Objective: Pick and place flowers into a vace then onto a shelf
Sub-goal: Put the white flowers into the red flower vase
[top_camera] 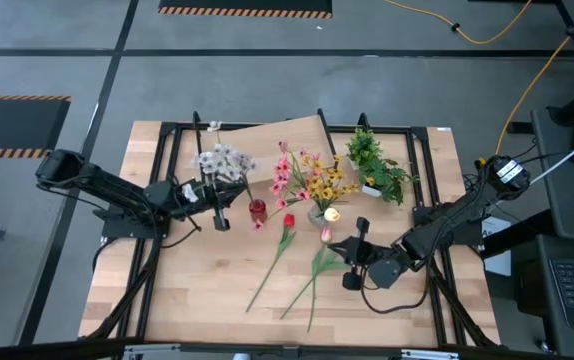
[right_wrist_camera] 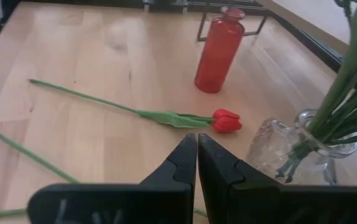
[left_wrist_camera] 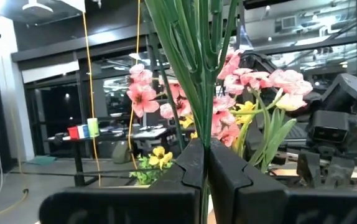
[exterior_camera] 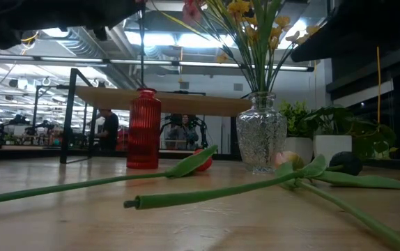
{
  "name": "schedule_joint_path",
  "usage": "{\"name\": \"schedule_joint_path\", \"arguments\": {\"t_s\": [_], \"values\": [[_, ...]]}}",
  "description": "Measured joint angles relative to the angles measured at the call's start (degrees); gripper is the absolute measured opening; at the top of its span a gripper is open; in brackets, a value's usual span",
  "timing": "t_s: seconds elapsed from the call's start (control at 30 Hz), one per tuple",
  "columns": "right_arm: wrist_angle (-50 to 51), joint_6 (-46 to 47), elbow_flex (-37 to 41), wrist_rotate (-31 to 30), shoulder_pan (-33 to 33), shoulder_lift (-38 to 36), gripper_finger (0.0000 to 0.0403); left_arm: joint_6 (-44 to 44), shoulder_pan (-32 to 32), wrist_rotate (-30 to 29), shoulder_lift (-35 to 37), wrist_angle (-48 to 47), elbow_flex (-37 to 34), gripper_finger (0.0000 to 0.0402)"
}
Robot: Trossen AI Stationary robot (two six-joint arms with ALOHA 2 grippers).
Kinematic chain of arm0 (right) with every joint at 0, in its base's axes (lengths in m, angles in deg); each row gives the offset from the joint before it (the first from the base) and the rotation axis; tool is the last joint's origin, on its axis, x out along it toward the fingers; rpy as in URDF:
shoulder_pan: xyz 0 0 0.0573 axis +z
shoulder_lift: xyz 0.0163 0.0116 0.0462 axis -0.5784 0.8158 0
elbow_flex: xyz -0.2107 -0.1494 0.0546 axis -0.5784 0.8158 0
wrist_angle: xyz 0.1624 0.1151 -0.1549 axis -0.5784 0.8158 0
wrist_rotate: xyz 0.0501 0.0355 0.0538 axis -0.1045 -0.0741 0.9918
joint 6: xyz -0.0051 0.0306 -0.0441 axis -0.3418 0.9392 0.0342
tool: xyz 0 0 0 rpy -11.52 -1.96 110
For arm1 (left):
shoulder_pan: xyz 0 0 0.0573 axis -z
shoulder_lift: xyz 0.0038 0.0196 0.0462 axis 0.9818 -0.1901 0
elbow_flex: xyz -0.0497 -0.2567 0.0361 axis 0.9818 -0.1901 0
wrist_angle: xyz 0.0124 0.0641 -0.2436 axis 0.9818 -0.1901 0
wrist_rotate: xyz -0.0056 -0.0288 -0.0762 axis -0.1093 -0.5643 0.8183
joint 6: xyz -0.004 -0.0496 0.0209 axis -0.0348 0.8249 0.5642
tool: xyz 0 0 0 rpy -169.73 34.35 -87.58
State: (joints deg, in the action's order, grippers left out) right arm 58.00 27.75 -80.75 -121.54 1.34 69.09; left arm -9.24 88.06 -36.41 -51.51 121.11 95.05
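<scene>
A bunch of white flowers [top_camera: 223,162] stands upright in my left gripper [top_camera: 223,210], which is shut on its green stems [left_wrist_camera: 198,93], above the red vase [top_camera: 257,210]. A clear glass vase [top_camera: 317,212] holds pink and yellow flowers [top_camera: 307,178]. A red tulip [top_camera: 287,222] and a pink tulip [top_camera: 325,234] lie flat on the table. My right gripper [top_camera: 345,256] is shut and holds nothing, above the pink tulip's leaves, pointing at the red tulip [right_wrist_camera: 227,121]. The shelf [top_camera: 267,135] stands at the far side. My left gripper pinches several green stems of the white flowers [left_wrist_camera: 203,140] between its two fingers [left_wrist_camera: 185,171]. It comes in level from the table's left, fingers across the stems. The stems rise upright above the fingers; their lower ends run down into the red vase.
A bushy potted plant [top_camera: 377,168] stands right of the glass vase. The black legs [top_camera: 167,150] of the shelf frame the far half of the table. Long tulip stems [top_camera: 267,280] cross the near middle. Bare wood [top_camera: 197,290] lies to the near left.
</scene>
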Motion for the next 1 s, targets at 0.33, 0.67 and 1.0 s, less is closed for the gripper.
{"name": "schedule_joint_path", "arguments": {"t_s": [0.33,0.67,1.0], "values": [[0.0,-2.43,0.0,0.0,-2.68,0.0,0.002,2.35,-1.71,3.64,0.0,0.01,-1.57,0.0004],[0.0,-2.75,0.0,0.03,-3.68,0.0,0.002,2.24,-1.75,6.22,-0.02,-3.02,-1.57,0.0015],[-0.02,-2.8,0.0,0.05,-3.68,0.0,0.002,1.65,-1.75,6.19,-3.28,-3.37,-1.57,0.0007]]}}
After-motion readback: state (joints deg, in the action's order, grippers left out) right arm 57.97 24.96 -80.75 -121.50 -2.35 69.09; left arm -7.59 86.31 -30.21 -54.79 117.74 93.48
